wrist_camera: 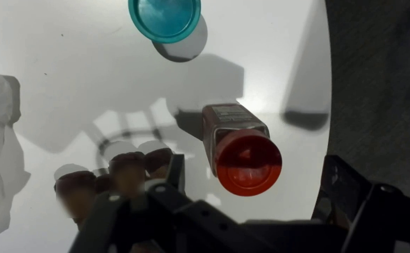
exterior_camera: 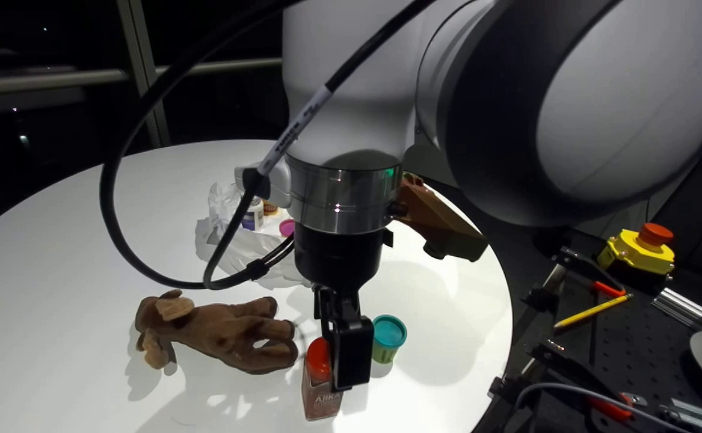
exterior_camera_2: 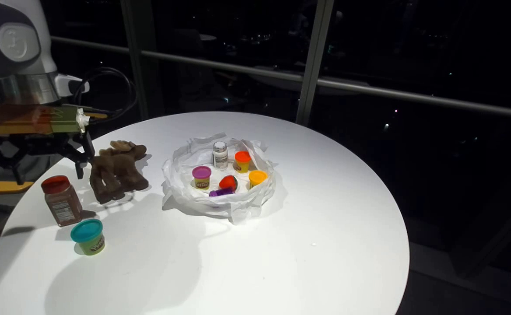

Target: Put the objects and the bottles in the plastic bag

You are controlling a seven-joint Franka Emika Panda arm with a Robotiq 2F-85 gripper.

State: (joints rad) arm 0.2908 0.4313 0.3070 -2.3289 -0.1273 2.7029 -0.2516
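My gripper (wrist_camera: 255, 172) stands open above the red-capped bottle (wrist_camera: 233, 119), which shows between the spread fingers in the wrist view, apart from both. That bottle (exterior_camera_2: 65, 208) is upright on the table. Close by is the teal-lidded cup (exterior_camera_2: 87, 238). The brown plush toy (exterior_camera: 224, 334) lies beside the bottle. Farther off, the whitish plastic bag (exterior_camera_2: 233, 212) is spread open. Inside it are the pale bottle (exterior_camera_2: 220, 157), a purple-lidded cup (exterior_camera_2: 202, 178), an orange-lidded cup (exterior_camera_2: 242, 162), a yellow-lidded cup (exterior_camera_2: 257, 178), a red piece (exterior_camera_2: 228, 183) and a purple piece (exterior_camera_2: 222, 192).
The round white table (exterior_camera_2: 316, 262) has its edge close to the red-capped bottle, near a finger in the wrist view. A yellow emergency stop (exterior_camera: 636, 252) and a pencil (exterior_camera: 594, 311) lie on a dark surface beyond it. A cable (exterior_camera: 116, 180) loops from the arm.
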